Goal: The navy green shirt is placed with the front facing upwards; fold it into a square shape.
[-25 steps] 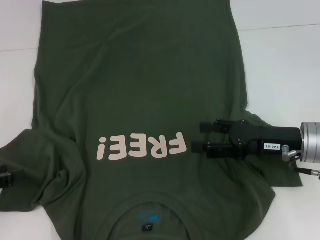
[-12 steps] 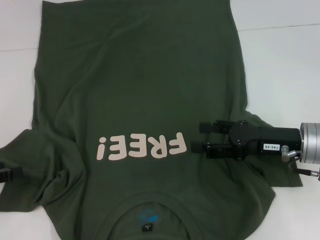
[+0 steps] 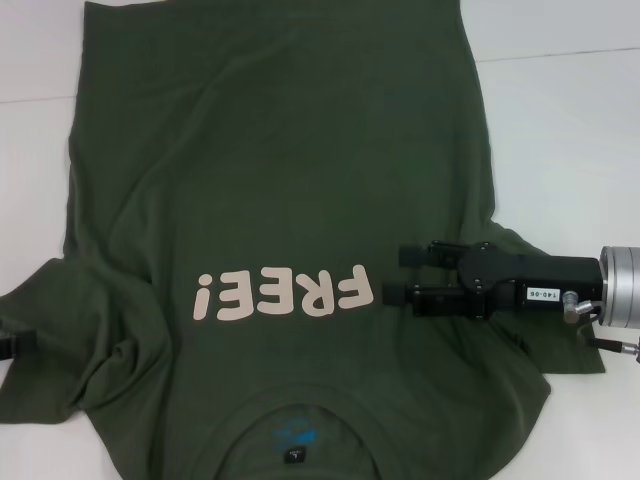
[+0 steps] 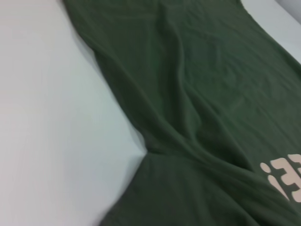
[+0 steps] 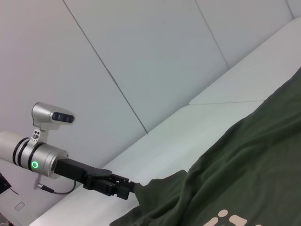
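The navy green shirt [image 3: 280, 180] lies front up on the white table [image 3: 560, 130], with its collar [image 3: 295, 440] nearest me and the pale "FREE!" letters [image 3: 285, 293] across the chest. My right gripper [image 3: 400, 274] is over the shirt's right side beside the letters, with its fingers apart and nothing between them. My left gripper [image 3: 12, 345] is at the far left edge, on the shirt's left sleeve. In the right wrist view the left gripper [image 5: 126, 189] is at the tip of that sleeve. The shirt also shows in the left wrist view [image 4: 211, 94].
Bare white table [image 4: 51, 117] lies to the left and right of the shirt. A seam in the table [image 3: 560, 52] runs across at the far right. A pale wall [image 5: 141, 56] stands behind the table.
My left gripper has slid a little further left, towards the edge of the head view. The right gripper and the shirt's body have not visibly moved.
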`<move>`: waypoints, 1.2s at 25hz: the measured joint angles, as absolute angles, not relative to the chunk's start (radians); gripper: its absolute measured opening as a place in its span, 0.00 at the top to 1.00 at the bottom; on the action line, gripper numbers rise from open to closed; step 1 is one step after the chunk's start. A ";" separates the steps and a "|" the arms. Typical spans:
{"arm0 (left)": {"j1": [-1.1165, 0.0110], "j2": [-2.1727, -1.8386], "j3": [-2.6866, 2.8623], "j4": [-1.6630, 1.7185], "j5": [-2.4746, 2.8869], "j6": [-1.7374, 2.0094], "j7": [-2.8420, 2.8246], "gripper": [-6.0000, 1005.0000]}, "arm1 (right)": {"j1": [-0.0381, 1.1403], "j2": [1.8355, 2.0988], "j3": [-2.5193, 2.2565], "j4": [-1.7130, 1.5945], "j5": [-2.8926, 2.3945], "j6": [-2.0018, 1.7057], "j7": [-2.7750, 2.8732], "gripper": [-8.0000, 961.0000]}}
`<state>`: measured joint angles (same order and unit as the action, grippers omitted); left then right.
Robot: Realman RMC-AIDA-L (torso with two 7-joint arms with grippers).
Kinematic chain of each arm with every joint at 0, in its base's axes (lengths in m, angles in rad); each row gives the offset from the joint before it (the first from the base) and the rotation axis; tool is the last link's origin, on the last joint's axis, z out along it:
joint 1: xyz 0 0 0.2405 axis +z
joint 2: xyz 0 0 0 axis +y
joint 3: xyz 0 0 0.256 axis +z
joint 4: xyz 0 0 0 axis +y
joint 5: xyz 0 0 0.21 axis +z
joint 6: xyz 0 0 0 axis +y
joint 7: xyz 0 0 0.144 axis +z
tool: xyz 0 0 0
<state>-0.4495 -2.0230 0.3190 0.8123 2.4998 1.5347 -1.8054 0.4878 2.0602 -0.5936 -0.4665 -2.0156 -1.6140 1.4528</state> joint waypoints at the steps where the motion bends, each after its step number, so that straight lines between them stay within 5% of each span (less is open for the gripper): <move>1: -0.451 -2.024 0.319 0.810 2.500 1.529 -1.805 0.21 | 0.488 2.060 -0.594 -0.467 -2.016 -1.614 1.453 0.05; 30: -0.462 -2.035 0.345 0.761 2.500 1.497 -1.777 0.21 | 0.491 2.058 -0.583 -0.474 -2.016 -1.615 1.453 0.05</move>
